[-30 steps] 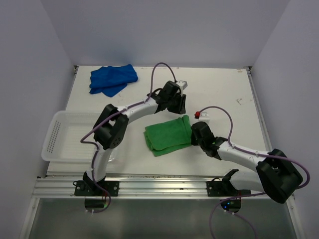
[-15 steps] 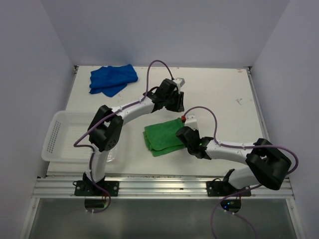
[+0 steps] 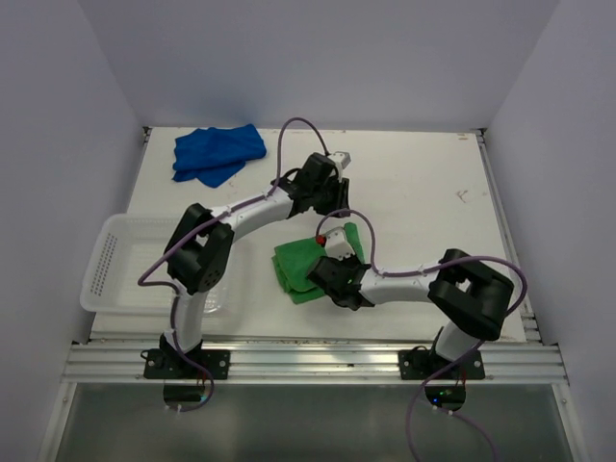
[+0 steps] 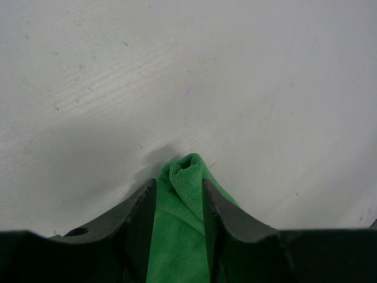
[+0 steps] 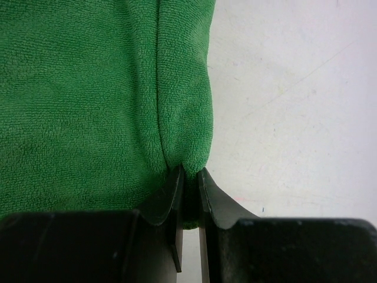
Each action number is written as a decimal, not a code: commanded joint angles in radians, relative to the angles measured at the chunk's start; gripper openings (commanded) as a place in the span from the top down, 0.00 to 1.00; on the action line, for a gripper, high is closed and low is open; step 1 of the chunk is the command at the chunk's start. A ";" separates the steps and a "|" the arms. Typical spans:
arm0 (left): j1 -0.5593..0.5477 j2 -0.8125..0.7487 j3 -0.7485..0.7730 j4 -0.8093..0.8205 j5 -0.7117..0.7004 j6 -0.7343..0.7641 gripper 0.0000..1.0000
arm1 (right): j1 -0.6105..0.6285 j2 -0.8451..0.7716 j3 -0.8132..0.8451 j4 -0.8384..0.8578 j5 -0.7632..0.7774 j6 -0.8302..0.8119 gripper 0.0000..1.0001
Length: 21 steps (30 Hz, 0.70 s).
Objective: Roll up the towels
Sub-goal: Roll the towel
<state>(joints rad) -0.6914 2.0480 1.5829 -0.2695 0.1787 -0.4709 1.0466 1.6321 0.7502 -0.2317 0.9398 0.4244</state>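
Right arm carries the green edge across; left hovers above the far corner

The right gripper [image 5: 189, 174] has its jaws nearly closed on a thin fold at the edge of the green towel [image 3: 294, 265]. Over the last second it has swept from the towel's right side toward its left, and the cloth, already doubled over, is still about as wide as before, spreading ahead and to the left of its fingertips. The left gripper [image 4: 179, 188] has its jaws part-way apart, hovering above a bunched corner of the same towel that pokes out just past them, and it has shifted only slightly. I judge this to be the first, still loose, turn of the green roll. The blue towel [image 3: 217, 154] lies crumpled well beyond the left gripper, not yet started
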 commanded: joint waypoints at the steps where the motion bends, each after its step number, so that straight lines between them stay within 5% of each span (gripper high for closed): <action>1: 0.007 -0.072 -0.017 0.027 0.016 -0.008 0.60 | 0.038 0.054 0.066 -0.060 0.111 0.004 1.00; 21: 0.004 -0.129 -0.110 0.099 0.148 -0.035 0.62 | 0.099 0.255 0.192 -0.139 0.123 -0.062 1.00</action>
<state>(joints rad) -0.6914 1.9739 1.4746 -0.2279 0.2676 -0.4900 1.1385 1.8614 0.9131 -0.3836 1.0901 0.3576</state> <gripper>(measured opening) 0.385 0.141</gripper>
